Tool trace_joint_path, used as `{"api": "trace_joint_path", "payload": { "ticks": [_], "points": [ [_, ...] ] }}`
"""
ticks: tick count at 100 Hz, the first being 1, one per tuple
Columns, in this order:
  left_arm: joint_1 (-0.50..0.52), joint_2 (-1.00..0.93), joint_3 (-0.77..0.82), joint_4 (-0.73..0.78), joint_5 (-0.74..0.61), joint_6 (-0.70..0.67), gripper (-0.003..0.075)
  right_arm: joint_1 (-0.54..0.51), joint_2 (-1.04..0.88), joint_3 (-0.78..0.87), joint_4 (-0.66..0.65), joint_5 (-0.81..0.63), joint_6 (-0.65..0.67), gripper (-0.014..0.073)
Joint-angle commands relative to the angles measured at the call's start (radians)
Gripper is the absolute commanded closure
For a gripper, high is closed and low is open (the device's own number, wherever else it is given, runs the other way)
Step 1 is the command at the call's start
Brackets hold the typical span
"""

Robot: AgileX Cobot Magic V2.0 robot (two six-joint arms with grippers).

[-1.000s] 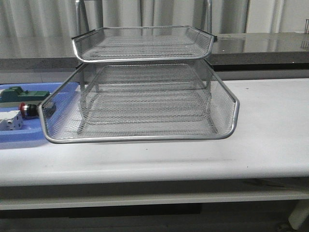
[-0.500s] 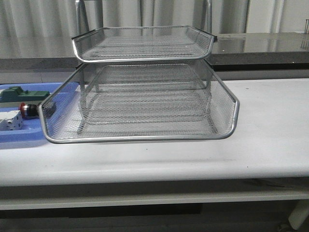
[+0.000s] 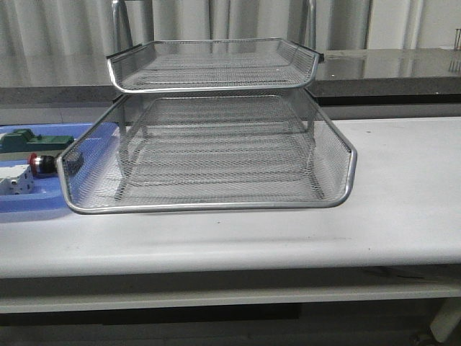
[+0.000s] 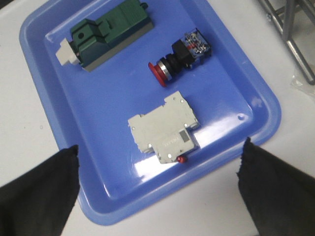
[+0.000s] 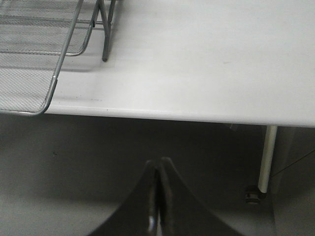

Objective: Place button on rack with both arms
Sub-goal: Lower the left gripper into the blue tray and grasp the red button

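Left gripper is spread wide over the blue tray, nothing held; button lies near the tray's right edge, btw green block and white block. Neighbours could get nudged or grabbed instead. Right gripper is pinched closed off the bench edge.

White table bearing wire rack and blue tray.

Left gripper fingers matte black, broad, angular, right gripper fingers dark, tapered, smooth, faint sheen
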Motion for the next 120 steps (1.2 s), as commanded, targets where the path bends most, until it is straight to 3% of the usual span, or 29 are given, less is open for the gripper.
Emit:
{"api": "trace_joint_path", "payload": {
  "ticks": [1, 41, 70, 120],
  "points": [
    [-0.013, 0.014, -0.091, -0.024, -0.028, 0.017, 0.0101, 0.000, 0.005, -0.033, -0.017, -0.057, -0.001, 0.0662],
    [-0.100, 0.350, -0.463, -0.020, 0.126, 0.172, 0.0101, 0.000, 0.005, -0.033, -0.017, -0.057, -0.001, 0.0662],
    [-0.118, 0.543, -0.670, 0.037, 0.210, 0.182, 0.0101, 0.000, 0.005, -0.033, -0.017, -0.057, -0.001, 0.0662],
    [-0.116, 0.668, -0.741, 0.070, 0.228, 0.190, 0.0101, 0.000, 0.005, -0.033, -0.017, -0.057, -0.001, 0.0662]
  ]
}}
